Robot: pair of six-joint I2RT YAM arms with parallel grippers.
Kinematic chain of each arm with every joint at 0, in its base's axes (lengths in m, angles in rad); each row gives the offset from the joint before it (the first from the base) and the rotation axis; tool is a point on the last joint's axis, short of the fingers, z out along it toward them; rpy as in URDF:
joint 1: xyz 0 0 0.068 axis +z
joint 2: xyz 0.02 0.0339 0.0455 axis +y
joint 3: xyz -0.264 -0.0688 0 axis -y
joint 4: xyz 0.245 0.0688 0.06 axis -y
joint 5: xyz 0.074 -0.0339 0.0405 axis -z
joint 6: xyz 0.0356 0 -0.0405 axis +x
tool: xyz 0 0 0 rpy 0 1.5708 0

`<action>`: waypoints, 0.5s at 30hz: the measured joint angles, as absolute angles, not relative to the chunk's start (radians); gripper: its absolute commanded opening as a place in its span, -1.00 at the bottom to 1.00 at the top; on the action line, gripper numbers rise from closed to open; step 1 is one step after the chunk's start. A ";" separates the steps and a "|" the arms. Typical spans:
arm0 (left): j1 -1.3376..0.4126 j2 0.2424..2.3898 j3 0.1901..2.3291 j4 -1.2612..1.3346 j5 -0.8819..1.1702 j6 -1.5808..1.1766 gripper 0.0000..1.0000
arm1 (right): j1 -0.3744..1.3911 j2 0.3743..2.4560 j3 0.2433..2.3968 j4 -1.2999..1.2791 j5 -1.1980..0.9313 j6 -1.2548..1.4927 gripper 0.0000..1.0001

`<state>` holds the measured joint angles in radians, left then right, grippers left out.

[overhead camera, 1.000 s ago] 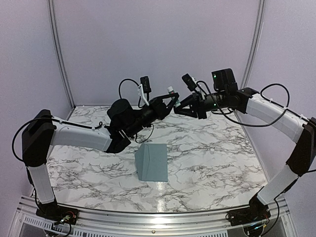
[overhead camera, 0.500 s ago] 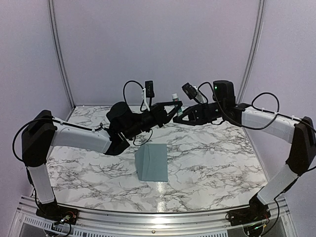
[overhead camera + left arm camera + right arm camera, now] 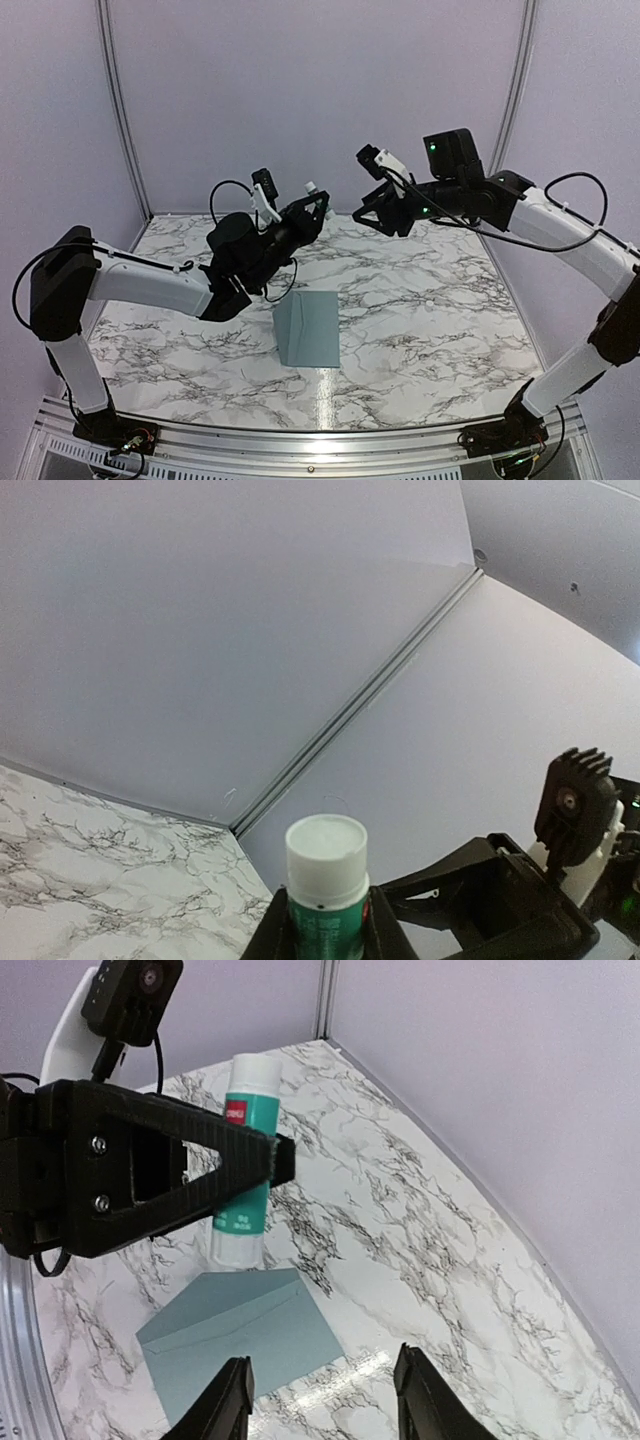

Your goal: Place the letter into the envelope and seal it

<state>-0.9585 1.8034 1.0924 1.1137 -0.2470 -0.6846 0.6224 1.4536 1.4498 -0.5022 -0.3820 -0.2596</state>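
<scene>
Left hand (image 3: 311, 204) clamps a glue stick (image 3: 243, 1160); right hand (image 3: 325, 1396) gapes. The envelope (image 3: 308, 328), light, floppy paper, likely wants an edge pinch.

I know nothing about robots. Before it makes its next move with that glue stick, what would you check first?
1. Grip of the left pincer on the glue stick: ok, clamped between both fingers.
2. The cap off: not ok, it looks still on.
3. The right pincer free: ok, open and empty.
4. The envelope flat on the table: ok.
5. The letter inside: cannot tell, no sheet shows.
6. The two pincers apart: ok, there is a gap between them in the top view.
</scene>
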 measured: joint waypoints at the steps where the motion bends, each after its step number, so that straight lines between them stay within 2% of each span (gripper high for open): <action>1: -0.962 1.803 1.090 1.114 -0.279 -0.700 -1.00 | 0.651 1.470 1.473 -0.515 -0.331 -0.280 -0.10; 8: -0.964 1.803 1.083 1.121 -0.376 -0.764 -1.00 | 0.811 1.560 1.550 -0.551 -0.135 -0.370 -0.09; 15: -0.964 1.804 1.083 1.153 -0.358 -0.786 -1.00 | 0.853 1.621 1.592 -0.562 -0.055 -0.382 -0.18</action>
